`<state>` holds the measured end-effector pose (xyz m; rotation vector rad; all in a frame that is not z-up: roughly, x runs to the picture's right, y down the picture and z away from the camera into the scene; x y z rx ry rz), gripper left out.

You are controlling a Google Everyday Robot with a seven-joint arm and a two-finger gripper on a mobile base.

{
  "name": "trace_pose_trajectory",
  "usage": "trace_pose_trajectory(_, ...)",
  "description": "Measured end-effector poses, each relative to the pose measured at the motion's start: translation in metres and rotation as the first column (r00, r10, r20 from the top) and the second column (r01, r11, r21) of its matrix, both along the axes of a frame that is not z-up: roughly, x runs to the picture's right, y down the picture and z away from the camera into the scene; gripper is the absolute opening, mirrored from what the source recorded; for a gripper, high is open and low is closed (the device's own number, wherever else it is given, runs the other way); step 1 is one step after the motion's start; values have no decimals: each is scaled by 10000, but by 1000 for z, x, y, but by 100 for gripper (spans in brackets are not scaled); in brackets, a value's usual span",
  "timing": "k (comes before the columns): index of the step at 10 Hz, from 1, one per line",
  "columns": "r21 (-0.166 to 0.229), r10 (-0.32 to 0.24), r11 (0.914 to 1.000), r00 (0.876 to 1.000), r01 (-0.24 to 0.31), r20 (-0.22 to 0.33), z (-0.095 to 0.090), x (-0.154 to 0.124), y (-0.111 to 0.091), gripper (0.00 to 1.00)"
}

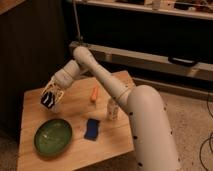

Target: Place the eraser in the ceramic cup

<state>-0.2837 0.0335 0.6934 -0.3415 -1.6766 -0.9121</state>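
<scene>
My gripper (50,97) is at the far left of the wooden table (115,142), pointing mostly sideways. It is shut on the eraser (47,100), a black block that stands on end between the pale fingers. The ceramic cup (56,106) is a small whitish cup directly under and behind the gripper, and it is mostly hidden by the gripper. I cannot tell whether the eraser's lower end is inside the cup's mouth or above it.
A round green plate (53,136) lies in front of the gripper. A blue wavy-edged pad (91,128) lies right of the plate. An orange object (94,93) and a small white bottle (113,109) stand mid-table. Dark shelving stands behind.
</scene>
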Motion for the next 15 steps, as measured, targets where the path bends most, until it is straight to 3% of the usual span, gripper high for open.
trace_pose_trajectory(5,-71,-436,9990,9982,433,-400,21,-6,19,0)
trace_pose_trajectory(15,-404,-528,9980,9950,495,-842,47,-19,30,0)
